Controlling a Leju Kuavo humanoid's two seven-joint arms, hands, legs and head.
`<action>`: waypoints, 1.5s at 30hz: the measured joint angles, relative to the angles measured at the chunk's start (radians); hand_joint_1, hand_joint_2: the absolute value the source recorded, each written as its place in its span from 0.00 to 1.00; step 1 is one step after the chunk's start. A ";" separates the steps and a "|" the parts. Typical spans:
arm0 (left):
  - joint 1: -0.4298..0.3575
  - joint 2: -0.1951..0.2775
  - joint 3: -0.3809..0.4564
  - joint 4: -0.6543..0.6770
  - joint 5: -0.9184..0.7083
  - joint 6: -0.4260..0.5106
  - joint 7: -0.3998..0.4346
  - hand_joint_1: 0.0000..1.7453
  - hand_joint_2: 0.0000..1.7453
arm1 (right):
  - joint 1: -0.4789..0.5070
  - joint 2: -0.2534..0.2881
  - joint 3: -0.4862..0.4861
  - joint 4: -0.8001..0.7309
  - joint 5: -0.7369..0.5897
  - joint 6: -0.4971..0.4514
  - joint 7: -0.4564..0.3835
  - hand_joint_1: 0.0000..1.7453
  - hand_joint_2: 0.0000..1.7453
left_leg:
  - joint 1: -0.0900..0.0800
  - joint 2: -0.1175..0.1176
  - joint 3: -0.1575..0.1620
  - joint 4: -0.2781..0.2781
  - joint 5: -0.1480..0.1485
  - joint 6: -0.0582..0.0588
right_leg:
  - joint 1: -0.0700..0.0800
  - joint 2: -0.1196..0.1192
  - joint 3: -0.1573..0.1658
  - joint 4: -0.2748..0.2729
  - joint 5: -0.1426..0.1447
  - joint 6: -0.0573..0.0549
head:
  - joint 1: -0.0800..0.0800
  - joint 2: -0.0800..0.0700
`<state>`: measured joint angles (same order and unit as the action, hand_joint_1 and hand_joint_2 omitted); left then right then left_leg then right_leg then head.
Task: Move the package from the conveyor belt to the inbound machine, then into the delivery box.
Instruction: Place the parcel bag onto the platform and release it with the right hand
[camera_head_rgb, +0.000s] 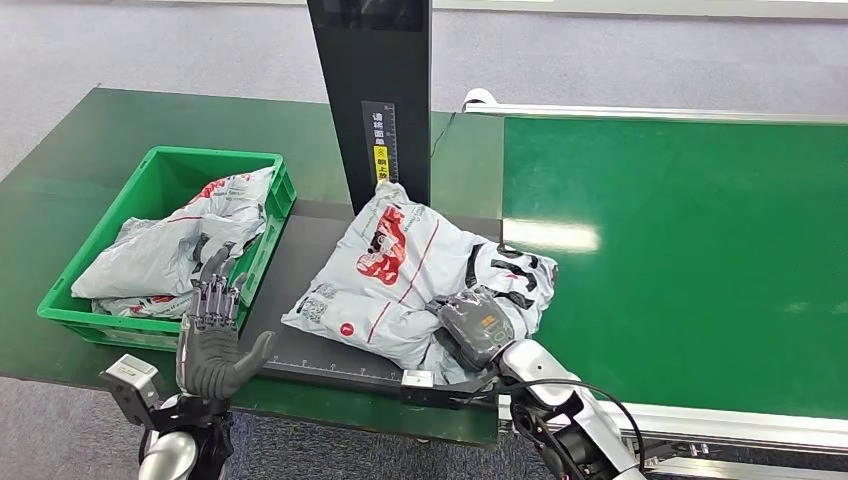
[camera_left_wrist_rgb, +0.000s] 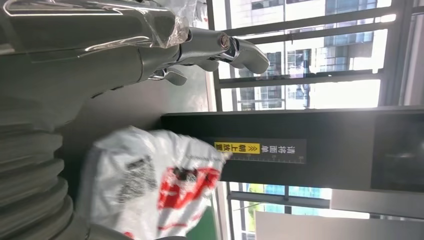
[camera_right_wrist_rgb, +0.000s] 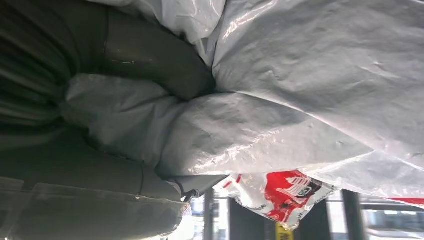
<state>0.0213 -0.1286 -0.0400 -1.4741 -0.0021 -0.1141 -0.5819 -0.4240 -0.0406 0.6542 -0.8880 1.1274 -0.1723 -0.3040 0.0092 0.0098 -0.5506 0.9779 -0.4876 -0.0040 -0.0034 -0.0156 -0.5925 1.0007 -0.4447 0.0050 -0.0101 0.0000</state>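
Note:
A grey plastic package (camera_head_rgb: 400, 275) with red and black print lies on the dark plate of the inbound machine (camera_head_rgb: 300, 345), against its black post (camera_head_rgb: 385, 100). My right hand (camera_head_rgb: 475, 328) grips the package's near right corner; up close, its thumb (camera_right_wrist_rgb: 150, 55) and fingers (camera_right_wrist_rgb: 100, 200) sink into the grey film (camera_right_wrist_rgb: 300, 100). My left hand (camera_head_rgb: 212, 335) is open, fingers apart and pointing up, in front of the green delivery box (camera_head_rgb: 105, 320). The left wrist view shows those fingers (camera_left_wrist_rgb: 220, 47) apart, with the package (camera_left_wrist_rgb: 150, 185) and the post (camera_left_wrist_rgb: 300, 150) beyond.
The green box holds other grey parcels (camera_head_rgb: 175, 255). The green conveyor belt (camera_head_rgb: 680, 260) runs to the right of the machine, edged by a metal rail (camera_head_rgb: 720, 425). Grey floor lies beyond the green table (camera_head_rgb: 60, 170).

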 joint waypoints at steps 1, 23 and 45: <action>-0.004 0.000 0.000 0.003 0.002 -0.001 -0.002 0.00 1.00 | -0.001 0.002 0.006 0.005 -0.017 0.004 -0.023 0.02 1.00 | 0.000 0.000 0.000 0.000 0.000 0.000 | 0.000 0.000 0.000 0.000 0.000 0.000 | 0.000 0.000; -0.013 0.014 0.000 0.033 0.013 0.002 -0.038 0.00 1.00 | 0.053 0.037 -0.065 -0.060 -0.495 0.136 -0.195 0.00 0.75 | 0.000 0.000 0.000 0.000 0.000 0.000 | 0.000 0.000 0.000 0.000 0.000 0.000 | 0.000 0.000; -0.046 0.016 -0.090 0.056 -0.194 -0.025 0.025 0.00 1.00 | 0.238 0.083 -0.317 -0.237 -0.906 0.382 -0.317 0.00 1.00 | 0.000 0.000 0.000 0.000 0.000 0.000 | 0.000 0.000 -0.001 0.000 0.000 0.000 | 0.000 0.000</action>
<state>-0.0244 -0.1127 -0.1298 -1.4176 -0.1960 -0.1390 -0.5572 -0.1861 0.0421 0.3372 -1.1251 0.2213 0.2098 -0.6208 0.0091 0.0100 -0.5509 0.9780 -0.4878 -0.0039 -0.0036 -0.0155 -0.5931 1.0007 -0.4448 0.0050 -0.0101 0.0000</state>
